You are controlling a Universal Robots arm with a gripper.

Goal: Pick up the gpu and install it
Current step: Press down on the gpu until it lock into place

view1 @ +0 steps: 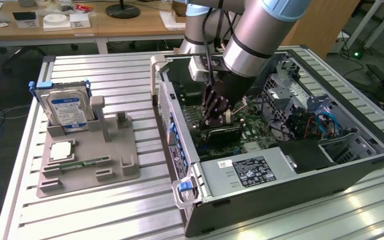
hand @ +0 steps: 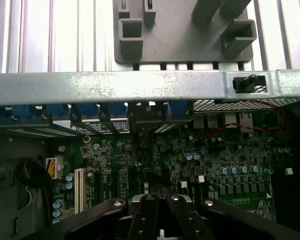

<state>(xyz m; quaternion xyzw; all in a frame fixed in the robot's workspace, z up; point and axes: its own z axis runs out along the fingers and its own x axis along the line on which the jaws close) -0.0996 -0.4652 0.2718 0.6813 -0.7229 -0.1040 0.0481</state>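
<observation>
My gripper [view1: 217,120] reaches down inside the open computer case [view1: 352,172], above the green motherboard [view1: 255,127]. The gpu [view1: 220,134], a thin black card, stands on edge on the board directly under the fingers. The jaws are shut on nothing. In the wrist view the black fingers [hand: 142,212] converge at my gripper [hand: 160,207], with a thin dark card edge, the gpu [hand: 159,184], below them on the motherboard [hand: 215,160].
A grey parts holder [view1: 112,145] on the slatted table at the exterior view's left carries a blue-labelled hard drive [view1: 68,110], a CPU [view1: 62,150] and a RAM stick [view1: 85,163]. The case's metal wall [hand: 140,87], power supply [view1: 249,172] and cables [view1: 312,125] hem in the gripper.
</observation>
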